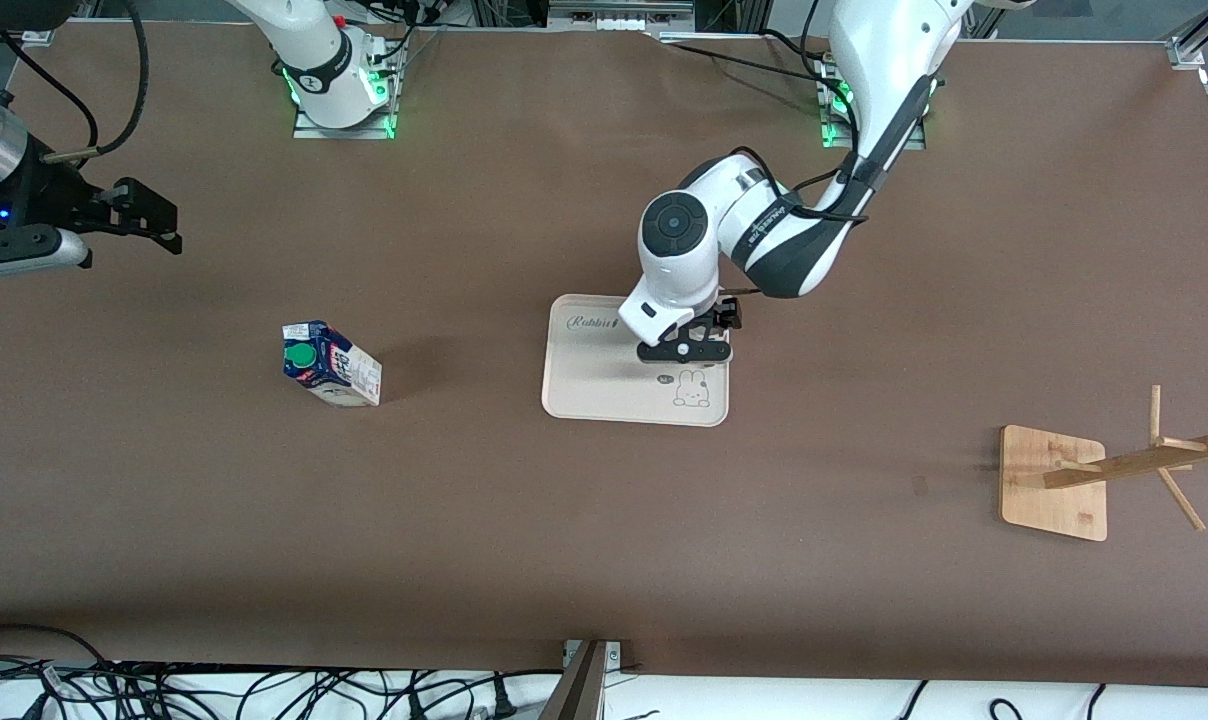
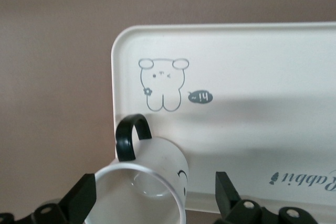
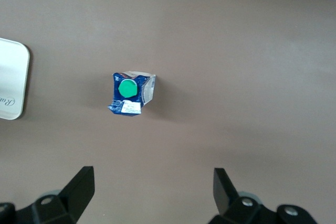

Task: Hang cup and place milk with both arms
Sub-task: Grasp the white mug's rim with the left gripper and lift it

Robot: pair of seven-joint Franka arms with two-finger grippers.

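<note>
The white cup (image 2: 152,174) with its black loop handle (image 2: 131,135) stands on the cream rabbit tray (image 2: 262,61), open mouth up. My left gripper (image 2: 153,195) is open and low over the tray (image 1: 584,385), with the cup between its fingers (image 2: 81,199); one finger is close by the rim, the other stands apart from it. In the front view the left gripper (image 1: 686,350) hides the cup. The milk (image 1: 329,362) stands on the table toward the right arm's end. My right gripper (image 1: 149,215) is open and empty, high up; its wrist view shows the milk (image 3: 131,93) below.
A wooden cup rack (image 1: 1054,482) with a pegged post (image 1: 1154,460) stands toward the left arm's end, nearer the front camera than the tray. A corner of the tray (image 3: 10,85) shows in the right wrist view. Cables lie along the front table edge.
</note>
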